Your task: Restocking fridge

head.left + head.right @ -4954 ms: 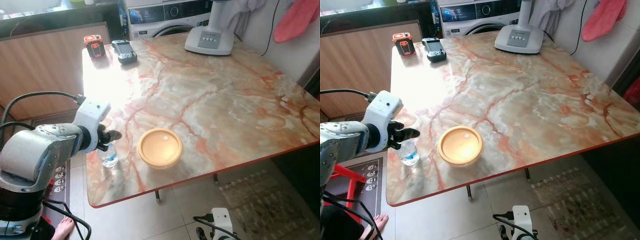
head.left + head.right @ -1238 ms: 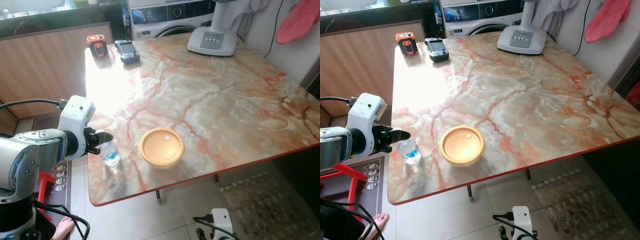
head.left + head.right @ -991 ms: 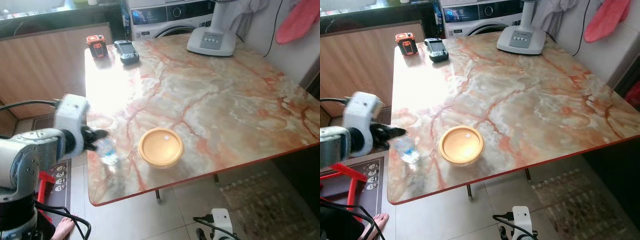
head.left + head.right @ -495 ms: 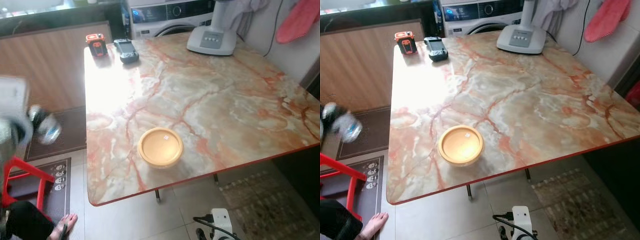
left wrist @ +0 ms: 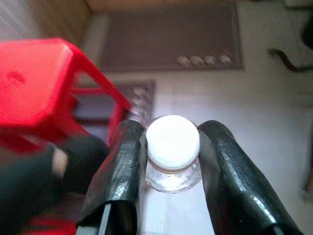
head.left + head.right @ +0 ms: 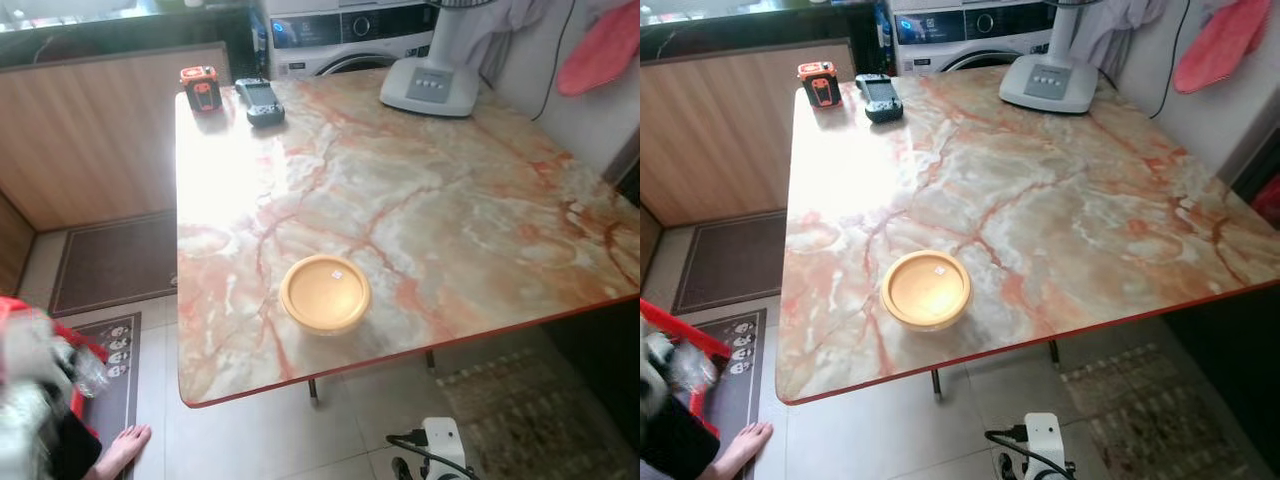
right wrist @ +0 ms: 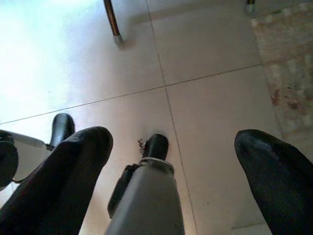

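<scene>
Left tool [image 5: 171, 161]: clamped on the water bottle [image 5: 172, 152] just under its white cap, one finger either side; arm low at my left, blurred in the eye views.
Right tool [image 7: 173, 161]: fingers spread wide, nothing between them, hanging idle over the tiled floor [image 7: 205, 98].
Bottle location: off the worktop [image 6: 420, 190], held down near the floor beside a red stool [image 5: 34, 88].
Handling: I judge it light, small clear plastic, thin wall that can give and slip if squeezed; the neck under the cap is the stiff spot, so I'd keep the hold there.
Worktop: yellow lidded container [image 6: 325, 293] near the front edge, likely next to restock; orange device [image 6: 201, 87] and black handset [image 6: 259, 101] at the far left corner, white fan base [image 6: 430, 85] far side.
In the way: red stool right by the bottle, and a person's bare foot [image 6: 743, 446] on the floor near it; I'd swing clear of both.
</scene>
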Robot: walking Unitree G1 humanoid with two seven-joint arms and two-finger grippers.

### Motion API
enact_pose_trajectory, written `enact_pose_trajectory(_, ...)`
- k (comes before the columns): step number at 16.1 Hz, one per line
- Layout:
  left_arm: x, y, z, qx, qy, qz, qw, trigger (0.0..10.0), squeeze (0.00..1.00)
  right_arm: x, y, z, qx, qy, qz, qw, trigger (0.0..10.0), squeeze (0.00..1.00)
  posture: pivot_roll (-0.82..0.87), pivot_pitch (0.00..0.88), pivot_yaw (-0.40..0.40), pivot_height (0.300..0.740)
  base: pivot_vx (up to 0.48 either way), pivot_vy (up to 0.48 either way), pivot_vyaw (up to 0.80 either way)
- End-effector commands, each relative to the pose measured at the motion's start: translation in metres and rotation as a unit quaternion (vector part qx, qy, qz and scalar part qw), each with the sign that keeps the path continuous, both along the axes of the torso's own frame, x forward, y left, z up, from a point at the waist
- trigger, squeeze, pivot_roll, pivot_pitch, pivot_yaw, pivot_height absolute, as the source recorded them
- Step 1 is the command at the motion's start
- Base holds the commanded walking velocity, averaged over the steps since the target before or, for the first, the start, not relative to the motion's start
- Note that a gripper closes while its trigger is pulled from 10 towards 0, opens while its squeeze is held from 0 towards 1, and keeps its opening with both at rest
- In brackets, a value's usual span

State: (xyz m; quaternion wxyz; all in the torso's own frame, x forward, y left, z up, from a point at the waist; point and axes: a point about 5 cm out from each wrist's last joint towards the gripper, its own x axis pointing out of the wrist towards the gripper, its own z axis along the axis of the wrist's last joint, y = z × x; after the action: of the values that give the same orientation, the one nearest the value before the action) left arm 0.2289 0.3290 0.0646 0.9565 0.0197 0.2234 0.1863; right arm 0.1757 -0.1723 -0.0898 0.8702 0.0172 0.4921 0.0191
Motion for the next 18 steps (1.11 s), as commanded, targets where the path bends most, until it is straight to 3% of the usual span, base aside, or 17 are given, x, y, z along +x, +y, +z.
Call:
enact_pose_trajectory(1, -0.007, -0.001, -0.017, -0.003, 0.000, -0.005, 1.000, 10.0, 0.00, -0.006, -0.004, -0.003, -0.004, 0.008, -0.007, 1.000, 10.0, 0.00, 0.20, 0.077, -0.026, 0.736, 0.000, 0.000, 0.00)
enact_pose_trajectory(2, -0.013, -0.005, -0.035, 0.009, 0.027, -0.013, 1.000, 10.0, 0.00, -0.007, -0.006, -0.002, -0.007, 0.009, -0.006, 1.000, 10.0, 0.00, 0.21, 0.081, -0.038, 0.736, 0.000, 0.000, 0.00)
enact_pose_trajectory(3, -0.024, -0.013, -0.064, 0.037, 0.094, -0.033, 0.994, 10.0, 0.00, -0.007, -0.007, -0.002, -0.010, 0.010, 0.000, 1.000, 10.0, 0.00, 0.21, 0.078, -0.046, 0.736, 0.000, 0.000, 0.00)
enact_pose_trajectory(4, -0.034, -0.023, -0.084, 0.039, 0.132, -0.049, 0.989, 10.0, 0.00, -0.006, -0.007, -0.002, -0.011, 0.010, -0.001, 1.000, 10.0, 0.00, 0.19, 0.076, -0.048, 0.736, 0.000, 0.000, 0.00)
enact_pose_trajectory(7, -0.048, -0.049, -0.113, 0.025, 0.167, -0.070, 0.983, 10.0, 0.00, -0.008, -0.009, -0.003, -0.008, 0.007, -0.014, 1.000, 10.0, 0.00, 0.18, 0.082, -0.053, 0.736, 0.000, 0.000, 0.00)
enact_pose_trajectory(8, -0.058, -0.053, -0.124, 0.039, 0.208, -0.056, 0.976, 10.0, 0.00, -0.012, -0.010, -0.004, -0.008, 0.012, -0.014, 1.000, 10.0, 0.00, 0.17, 0.086, -0.052, 0.736, 0.000, 0.000, 0.00)
enact_pose_trajectory(13, -0.069, -0.062, -0.137, 0.059, 0.241, -0.071, 0.966, 10.0, 0.00, -0.024, -0.009, -0.009, -0.012, 0.021, -0.001, 1.000, 10.0, 0.00, 0.14, 0.094, -0.021, 0.736, 0.000, 0.000, 0.00)
enact_pose_trajectory(16, -0.070, -0.059, -0.136, 0.059, 0.238, -0.058, 0.968, 10.0, 0.00, -0.027, 0.009, -0.011, -0.009, 0.020, 0.056, 0.998, 10.0, 0.00, 0.10, 0.091, 0.002, 0.736, 0.000, 0.000, 0.00)
enact_pose_trajectory(18, -0.069, -0.058, -0.136, 0.060, 0.240, -0.059, 0.967, 10.0, 0.00, -0.025, 0.011, -0.010, -0.005, 0.015, 0.040, 0.999, 10.0, 0.00, 0.08, 0.093, 0.004, 0.736, 0.000, 0.000, 0.00)
